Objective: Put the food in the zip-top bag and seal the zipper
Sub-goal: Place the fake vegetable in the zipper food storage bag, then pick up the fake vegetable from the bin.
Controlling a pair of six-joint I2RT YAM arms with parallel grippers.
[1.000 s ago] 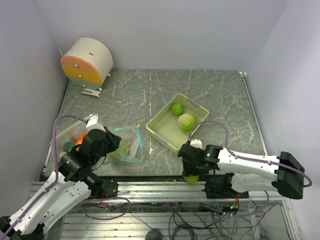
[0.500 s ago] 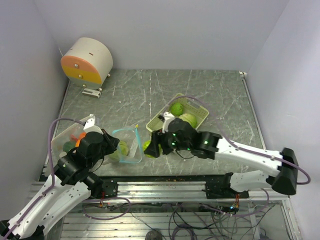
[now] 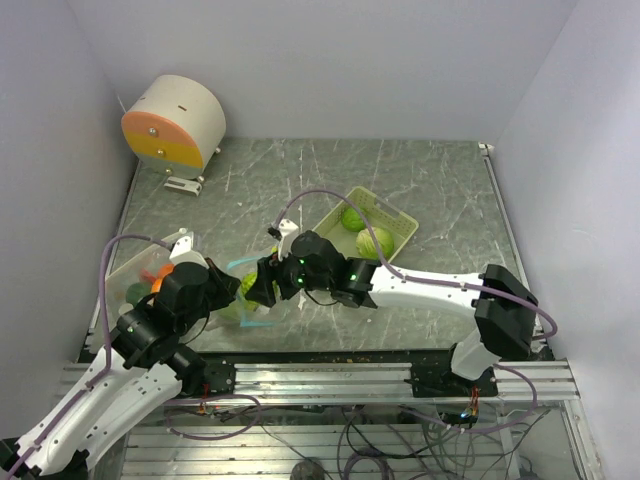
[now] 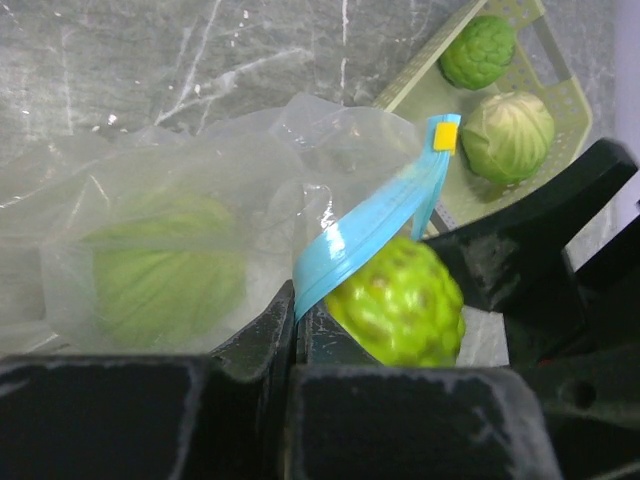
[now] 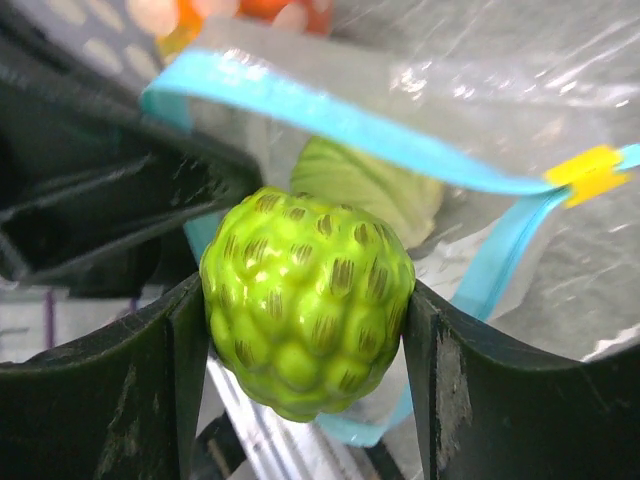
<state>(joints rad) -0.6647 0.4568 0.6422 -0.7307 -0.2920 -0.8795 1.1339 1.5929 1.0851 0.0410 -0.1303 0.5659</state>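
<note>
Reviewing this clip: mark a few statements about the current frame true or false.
1. The right pincer grips a bumpy green fruit. True.
2. The zip-top bag is empty. False: a green vegetable lies inside.
3. The basket holds a cabbage and a darker bumpy fruit. True.
4. The bag is sealed. False: its mouth is open, the left pincer pinching the blue zipper strip.
</note>
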